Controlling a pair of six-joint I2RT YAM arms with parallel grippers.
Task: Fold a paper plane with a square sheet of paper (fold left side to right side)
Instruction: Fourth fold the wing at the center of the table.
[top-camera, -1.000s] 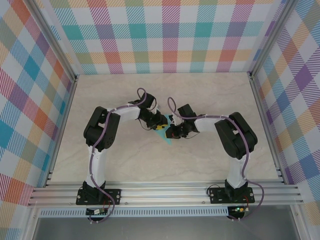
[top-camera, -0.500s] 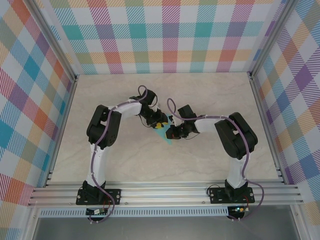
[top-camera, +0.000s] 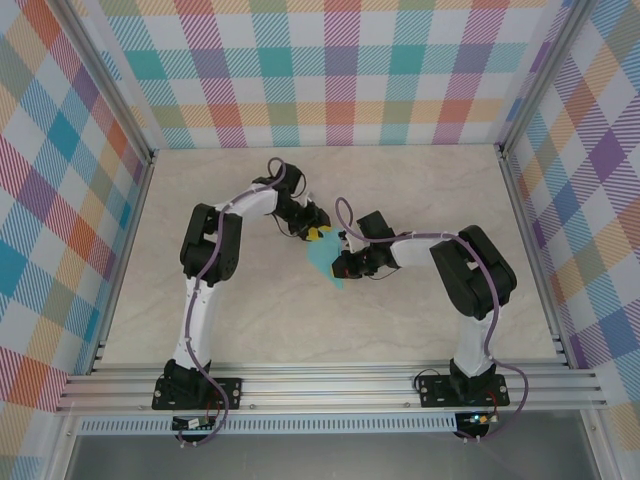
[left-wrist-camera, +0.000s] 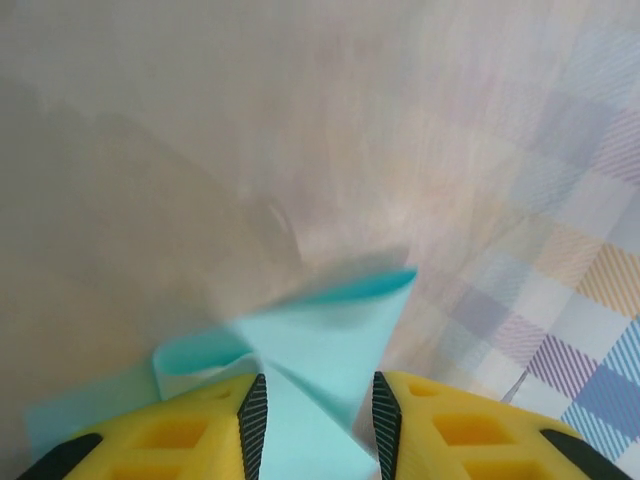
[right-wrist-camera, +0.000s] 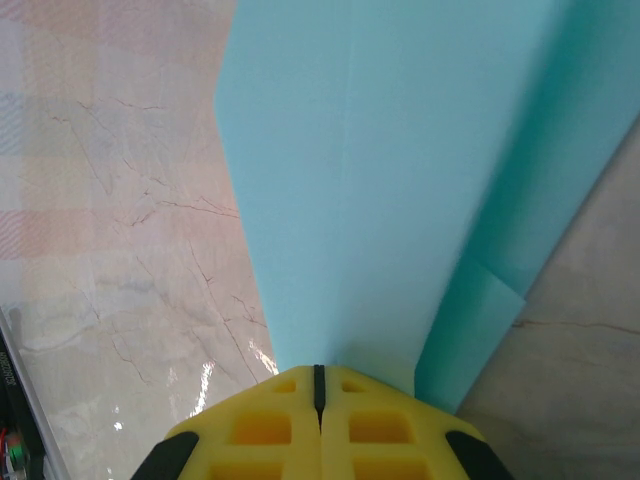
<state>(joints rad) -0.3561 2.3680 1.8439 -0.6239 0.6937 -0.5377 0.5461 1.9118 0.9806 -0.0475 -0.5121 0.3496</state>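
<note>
Paper: turquoise folded paper sheet (top-camera: 322, 255), dead centre of the beige marble-look table (top-camera: 250, 320).
Left: left gripper (left-wrist-camera: 317, 425) fingers apart, sheet between them.
Right: right gripper (right-wrist-camera: 320, 378) fingers together, pinching the sheet.

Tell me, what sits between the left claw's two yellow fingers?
Folded turquoise paper, in the left wrist view; the left claw stands open around it.

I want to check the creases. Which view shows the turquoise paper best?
The right wrist view: the folded paper takes up most of the frame, sharp, with a straight crease line and a layered edge visible. The left wrist view shows a blurred, lifted corner of it. The top view shows a small, distant turquoise patch.
</note>
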